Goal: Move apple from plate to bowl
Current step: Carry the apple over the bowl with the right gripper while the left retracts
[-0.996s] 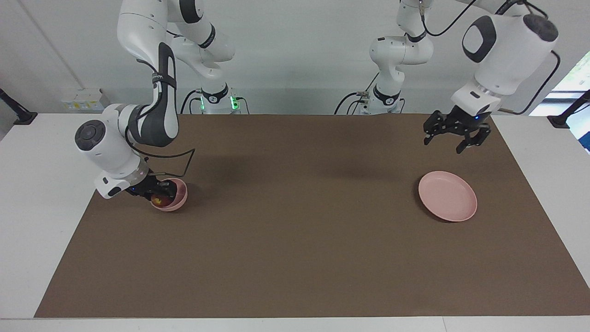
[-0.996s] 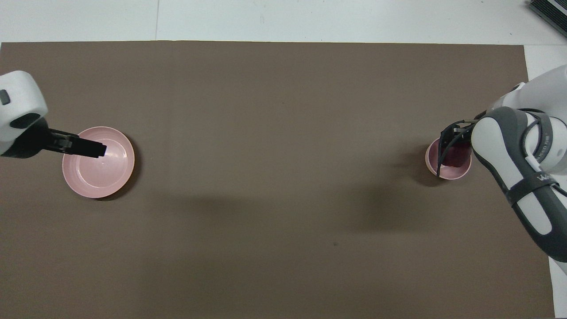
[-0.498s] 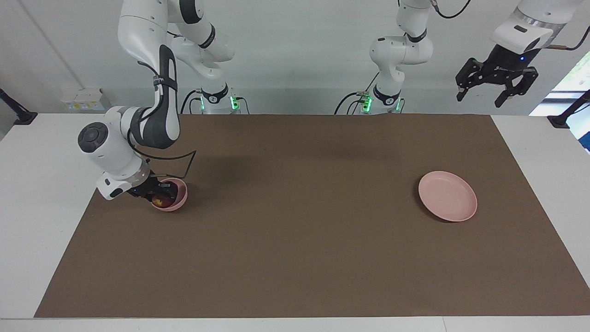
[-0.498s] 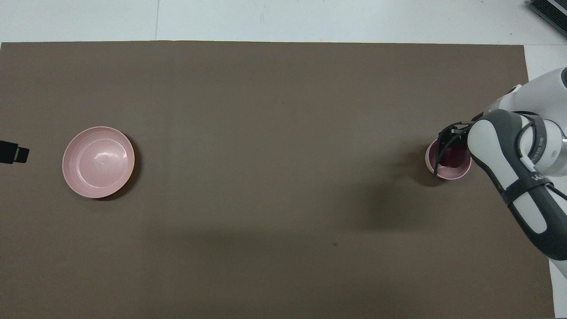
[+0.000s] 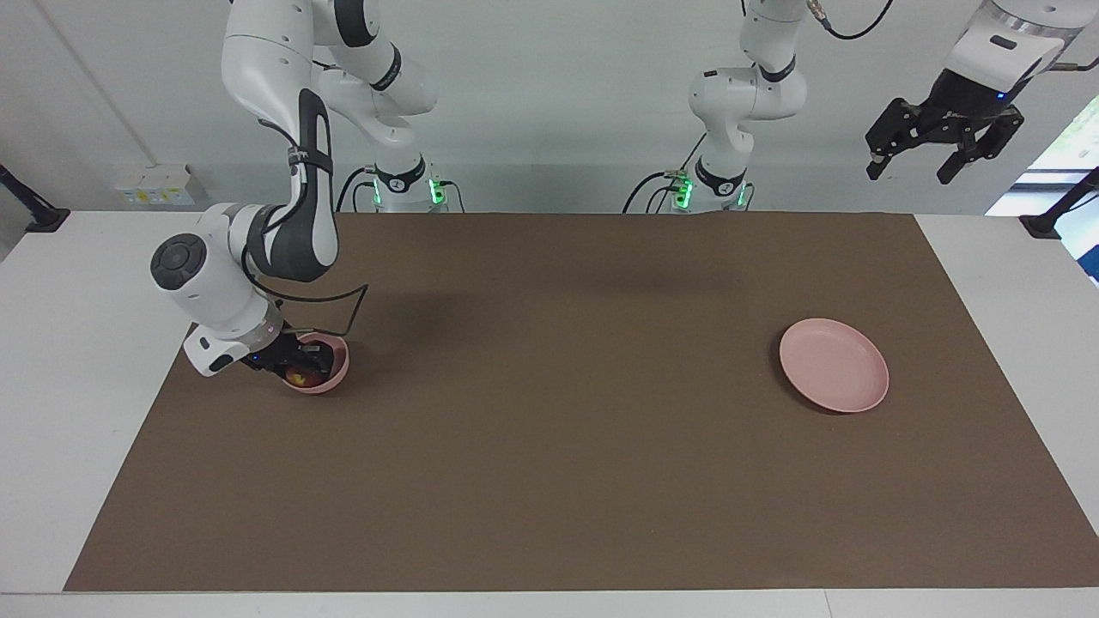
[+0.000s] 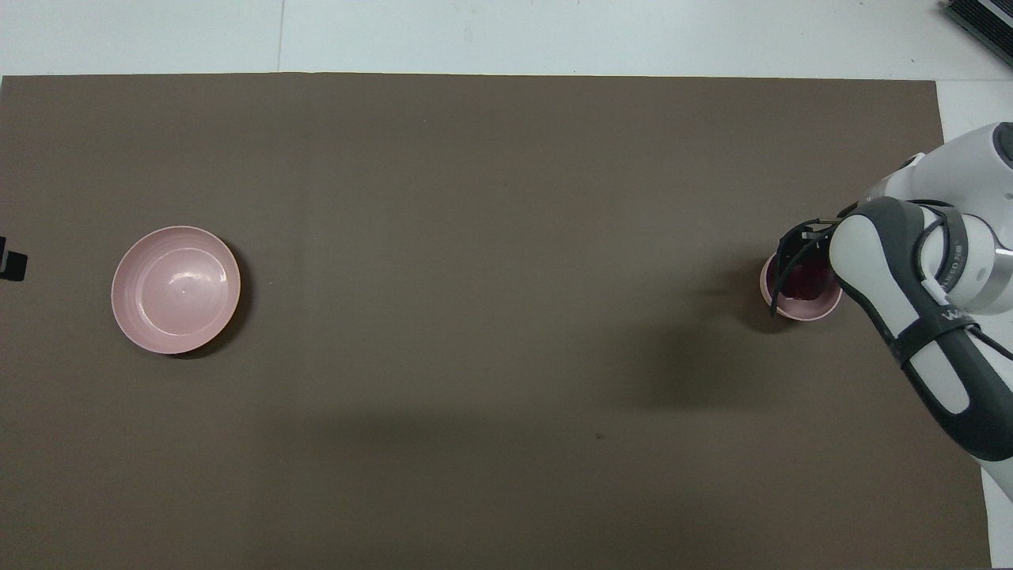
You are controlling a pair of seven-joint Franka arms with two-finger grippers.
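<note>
This was a robotics lab rather than a lived-in room. Two white industrial arms (image 5: 283, 129) stood bolted at one long edge of a white table (image 5: 86, 283), their bases (image 5: 403, 193) lit with green indicator lights and trailing black cables (image 5: 652, 184) to the wall side. A plain brown mat (image 5: 549, 446) covered most of the tabletop as a marked-off work area, with only a pink plate (image 5: 833, 365) and a pink bowl (image 5: 330, 369) laid out on it like test props. The wall (image 5: 549, 103) was bare and white, with a bank of electrical sockets (image 5: 154, 184) low on it, and black clamp mounts (image 5: 34, 210) gripped the table's ends.
</note>
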